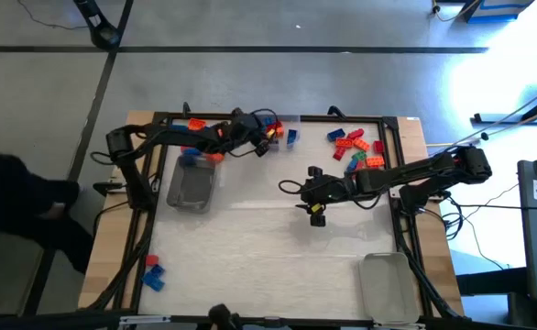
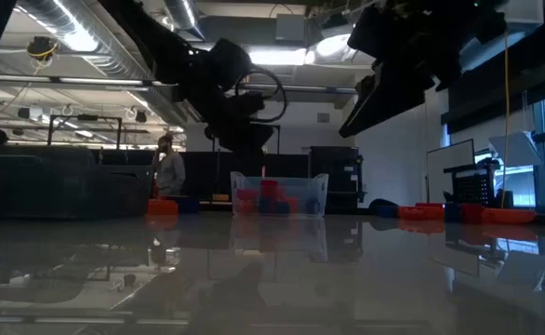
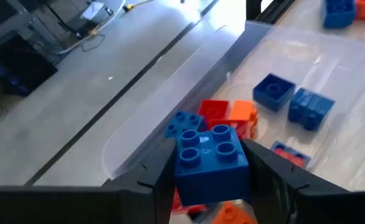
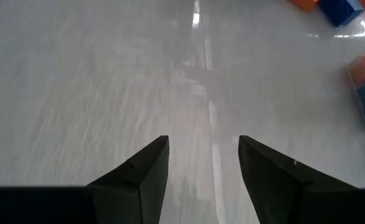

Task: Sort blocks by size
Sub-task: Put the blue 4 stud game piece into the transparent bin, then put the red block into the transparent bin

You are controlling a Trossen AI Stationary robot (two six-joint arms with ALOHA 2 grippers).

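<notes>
A blue four-stud brick (image 3: 210, 163) sits between the fingers of my left gripper (image 1: 266, 139), which is shut on it over a clear tray (image 3: 170, 106) at the table's far middle. Red, orange and blue blocks (image 3: 229, 113) lie on that tray's floor. A pile of red, orange, blue and green blocks (image 1: 356, 148) lies on the table at the far right. My right gripper (image 1: 316, 211) hangs open above bare table near the middle, with nothing between its fingers (image 4: 148, 171). My left gripper pinches the blue brick by two opposite sides (image 3: 181, 171) between its two fingers. The fingers slant down from the table's left. The brick is studs up, roughly level, lifted clear above the tray's blocks.
A second clear tray (image 1: 192, 188) with blue and orange blocks at its far end lies left of centre. A third tray (image 1: 385, 286) lies at the near right corner. A red and a blue block (image 1: 152, 273) lie at the near left. A person stands in the room beyond the table.
</notes>
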